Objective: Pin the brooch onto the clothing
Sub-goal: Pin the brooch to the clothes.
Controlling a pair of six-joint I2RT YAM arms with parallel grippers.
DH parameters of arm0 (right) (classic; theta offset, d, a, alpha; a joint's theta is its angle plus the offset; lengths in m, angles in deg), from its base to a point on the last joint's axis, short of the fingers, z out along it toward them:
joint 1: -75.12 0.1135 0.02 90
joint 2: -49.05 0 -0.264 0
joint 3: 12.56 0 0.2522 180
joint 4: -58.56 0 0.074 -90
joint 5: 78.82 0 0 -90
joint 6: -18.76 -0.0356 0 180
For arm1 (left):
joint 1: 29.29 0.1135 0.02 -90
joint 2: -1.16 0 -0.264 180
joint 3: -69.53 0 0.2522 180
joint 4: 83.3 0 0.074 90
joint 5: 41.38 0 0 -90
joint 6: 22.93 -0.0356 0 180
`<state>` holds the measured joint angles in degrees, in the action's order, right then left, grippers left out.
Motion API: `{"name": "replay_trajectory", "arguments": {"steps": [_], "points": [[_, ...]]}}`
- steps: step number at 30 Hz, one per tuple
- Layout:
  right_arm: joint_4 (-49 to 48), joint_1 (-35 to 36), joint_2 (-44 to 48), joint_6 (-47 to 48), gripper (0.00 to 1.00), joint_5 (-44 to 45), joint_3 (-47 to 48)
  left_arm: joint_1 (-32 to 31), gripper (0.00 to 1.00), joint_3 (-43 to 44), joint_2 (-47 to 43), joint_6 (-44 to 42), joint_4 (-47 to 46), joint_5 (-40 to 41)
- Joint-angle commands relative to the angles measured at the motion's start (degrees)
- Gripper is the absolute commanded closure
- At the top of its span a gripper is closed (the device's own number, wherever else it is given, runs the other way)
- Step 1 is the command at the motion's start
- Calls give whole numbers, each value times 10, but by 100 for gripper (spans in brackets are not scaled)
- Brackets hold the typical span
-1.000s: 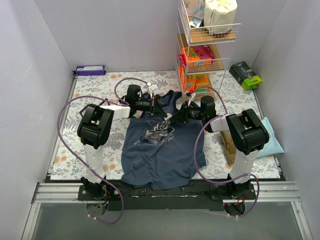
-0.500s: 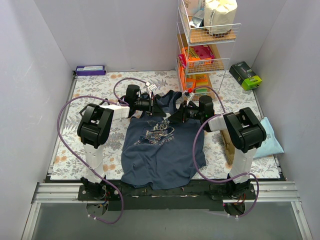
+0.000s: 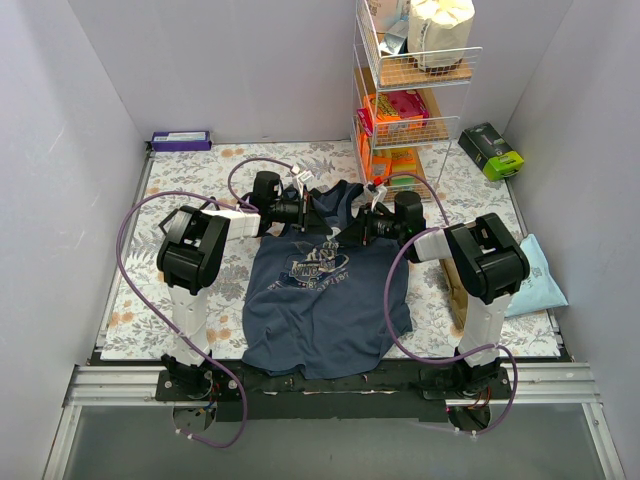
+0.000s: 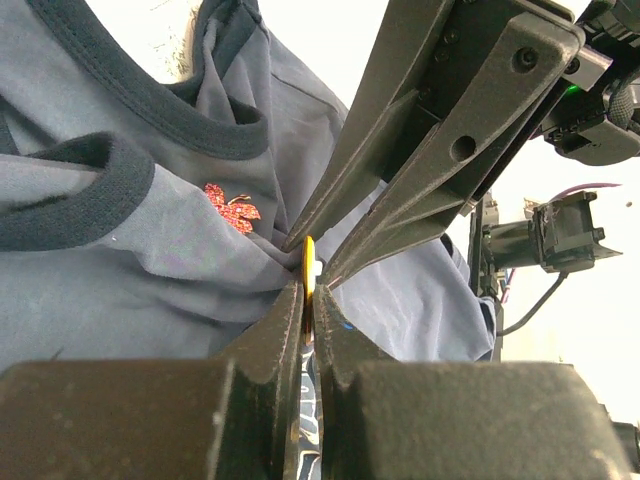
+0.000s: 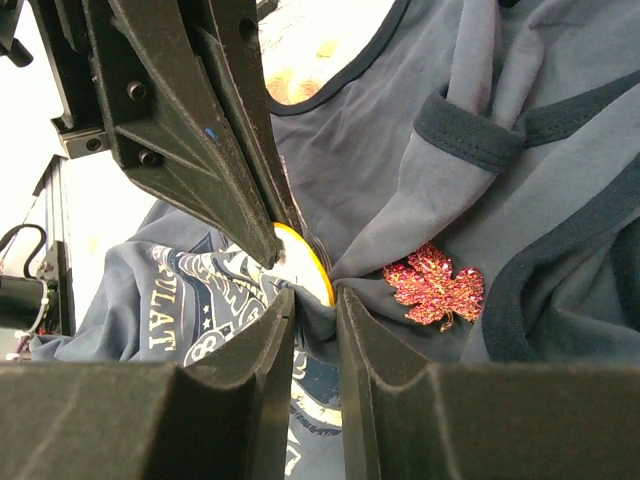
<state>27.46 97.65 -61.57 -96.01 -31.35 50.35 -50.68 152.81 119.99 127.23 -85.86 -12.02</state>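
The navy tank top [image 3: 320, 300] lies on the floral table, its neck end bunched up between the grippers. My left gripper [image 3: 311, 212] [image 4: 308, 290] is shut on a round white badge with a yellow rim [image 4: 308, 262] [image 5: 300, 262], held edge-on against the fabric. My right gripper [image 3: 354, 225] [image 5: 315, 300] is shut on a raised fold of the top [image 5: 400, 180] right beside the badge, its fingers [image 4: 420, 200] meeting the left tips. A red glitter maple-leaf brooch [image 5: 432, 285] [image 4: 230, 208] sits on the fabric beside the neck trim.
A wire shelf rack [image 3: 410, 90] with boxes stands at the back right, close behind the right gripper. A green box [image 3: 492, 150] lies right of it. A purple box [image 3: 181, 140] is at the back left. A pale blue cloth [image 3: 540, 280] lies by the right arm.
My right gripper has shifted a little left and back, closer to the left gripper. The left gripper has hardly moved. The top's neck end is bunched slightly more.
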Motion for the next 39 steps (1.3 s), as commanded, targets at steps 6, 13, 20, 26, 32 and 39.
{"name": "replay_trajectory", "arguments": {"steps": [6, 13, 20, 26, 32, 39], "points": [[-27, 17, -9, -9, 75, 38, 27, -29, 100, 19, -15, 7, -1, -48], [-64, 18, -4, -18, 72, 14, 5, -27, 100, 23, -11, 21, -1, -41], [-66, 18, 0, -14, 71, 10, -1, -24, 100, 30, 3, 45, -5, -44], [-73, 19, 0, -13, 71, 4, -2, -20, 100, 23, 7, 79, -42, -65], [-77, 19, 1, -12, 69, 0, -3, -16, 100, 18, 15, 119, -85, -85], [-80, 20, 4, -9, 66, -5, -4, -12, 100, 16, 27, 157, -118, -99]]}}
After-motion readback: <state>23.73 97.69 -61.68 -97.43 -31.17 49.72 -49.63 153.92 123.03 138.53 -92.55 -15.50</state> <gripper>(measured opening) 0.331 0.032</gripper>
